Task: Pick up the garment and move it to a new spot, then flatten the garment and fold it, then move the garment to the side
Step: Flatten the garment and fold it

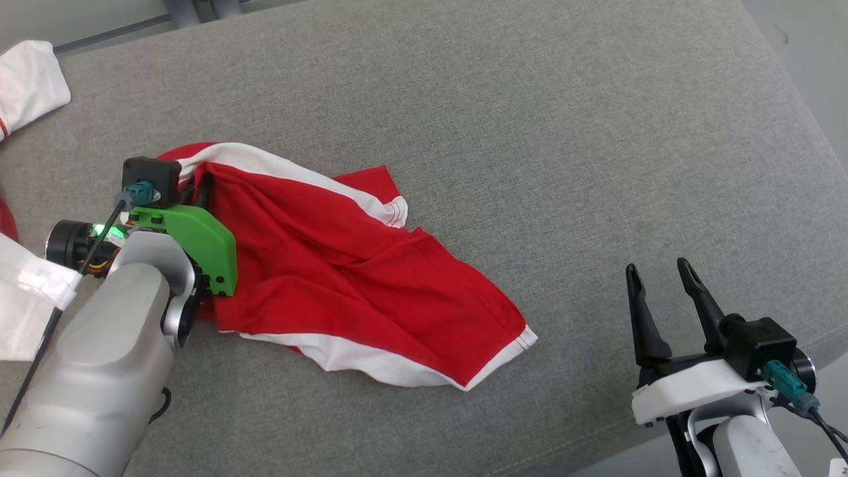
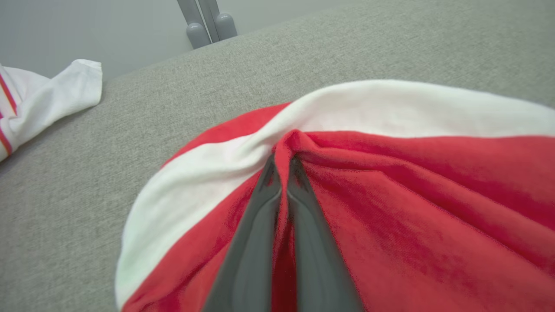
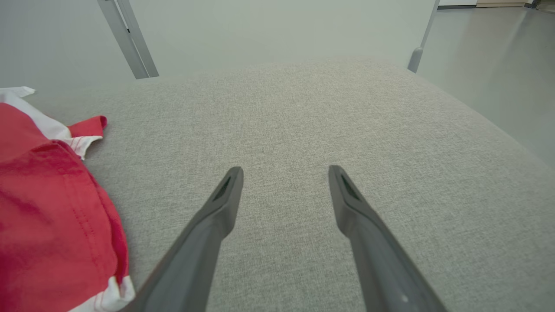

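The left pincer (image 2: 282,161) is clamped on a pinched fold of the red-and-white shorts (image 1: 344,265), which lie crumpled on the grey upholstered worktop (image 1: 530,132). The right pincer (image 1: 657,266) gapes wide, empty, to the shorts' right.

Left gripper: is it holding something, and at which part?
The left gripper is shut on the red garment, pinching a raised fold beside its white band.
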